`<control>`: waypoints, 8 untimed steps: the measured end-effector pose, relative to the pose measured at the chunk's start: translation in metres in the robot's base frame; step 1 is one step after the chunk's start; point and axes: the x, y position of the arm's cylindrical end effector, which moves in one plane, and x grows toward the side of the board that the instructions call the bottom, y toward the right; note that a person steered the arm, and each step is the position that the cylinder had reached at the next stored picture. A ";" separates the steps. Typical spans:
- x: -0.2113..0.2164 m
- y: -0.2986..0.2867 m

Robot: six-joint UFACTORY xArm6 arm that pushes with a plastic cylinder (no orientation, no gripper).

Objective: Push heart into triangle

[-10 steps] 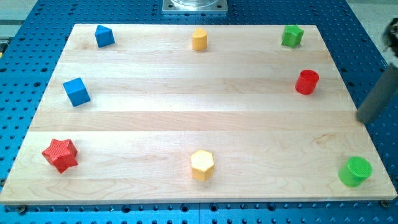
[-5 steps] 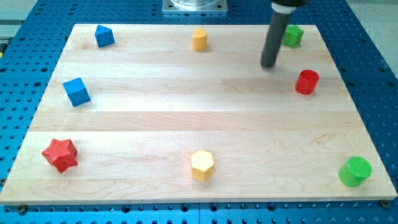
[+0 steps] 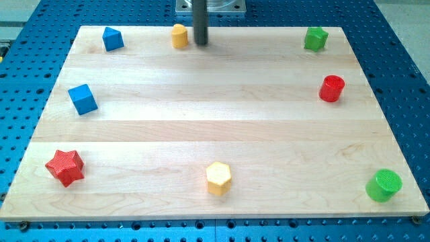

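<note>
Pale wood board point(image 3: 215, 128) on a blue perforated bench point(image 3: 20, 20), grey metal mount point(image 3: 210, 5) at the view's top. Yellow heart block point(image 3: 179, 35) near the top edge, left of centre; its pointing direction and long axis can't be made out. Blue triangle block point(image 3: 112, 39) further left, well apart. No claw here, so nothing clenched or grasped: my tip point(image 3: 201, 44) stands just beside the heart's right side, contact unclear. Others: blue cube point(image 3: 83, 99), red star point(image 3: 65, 167), yellow hexagon point(image 3: 218, 178), green cylinder point(image 3: 383, 185), red cylinder point(image 3: 331, 88), green block point(image 3: 315, 38).

Two blocks each: blue, yellow, green, red.
</note>
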 end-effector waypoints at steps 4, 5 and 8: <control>0.042 -0.072; 0.041 -0.116; 0.037 -0.129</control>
